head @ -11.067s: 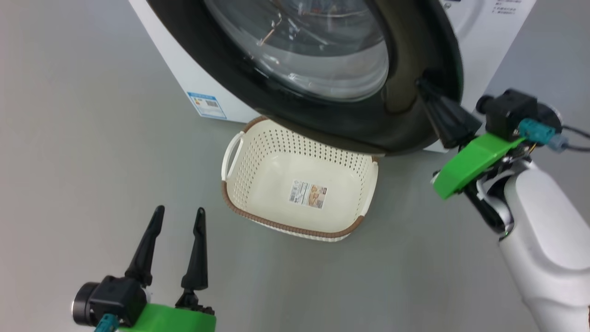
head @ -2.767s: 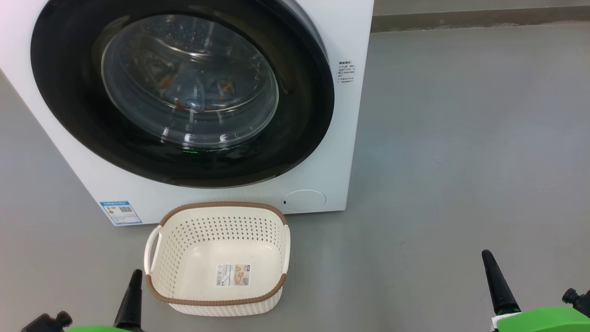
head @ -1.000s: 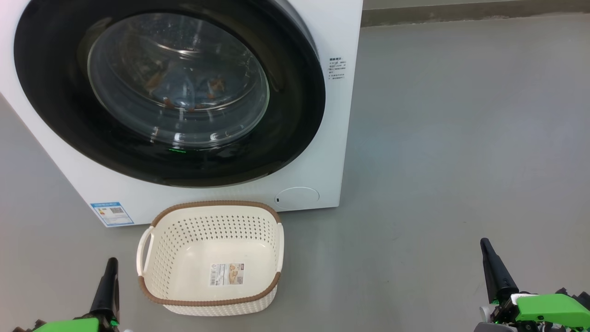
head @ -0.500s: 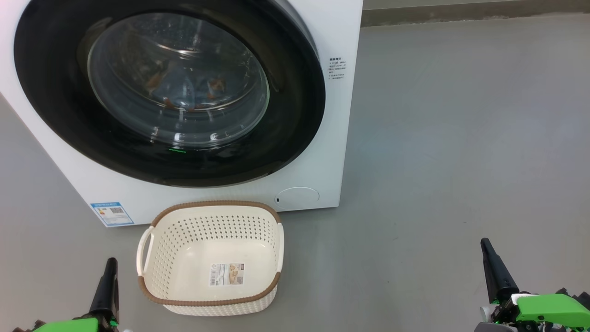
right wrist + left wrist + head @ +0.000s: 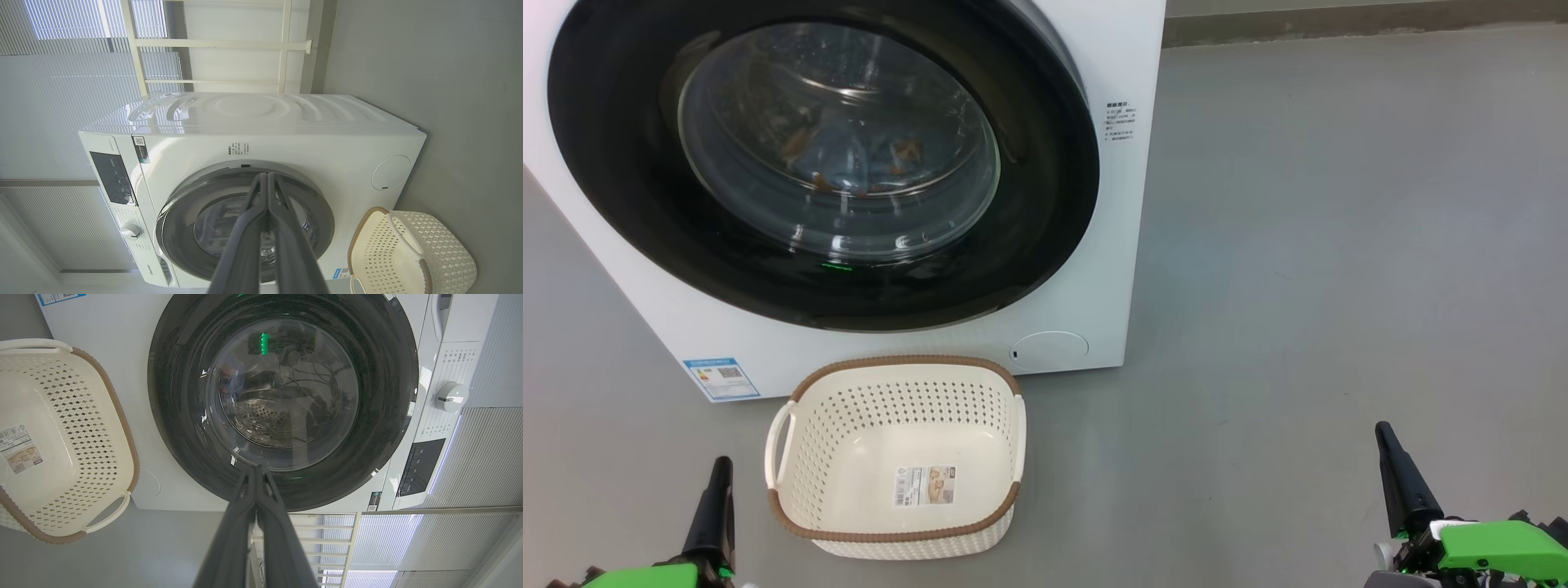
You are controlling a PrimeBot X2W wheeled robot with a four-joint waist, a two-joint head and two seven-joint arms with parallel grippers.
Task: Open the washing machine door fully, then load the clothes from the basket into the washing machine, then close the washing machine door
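Closed since earlier, the washing machine door [image 5: 825,163] is facing the nearer left gripper [image 5: 719,474]; it and the right gripper [image 5: 1387,445] are resting pinched shut.

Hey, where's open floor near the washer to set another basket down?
Widest bare floor lies right of the washing machine and basket, up to the right claw. Crowded where the basket sits close to the machine's front.

The basket [image 5: 890,408] sits on the floor [image 5: 1298,286] just before the washing machine [image 5: 1123,204], with the clothes [image 5: 862,159] inside the machine.
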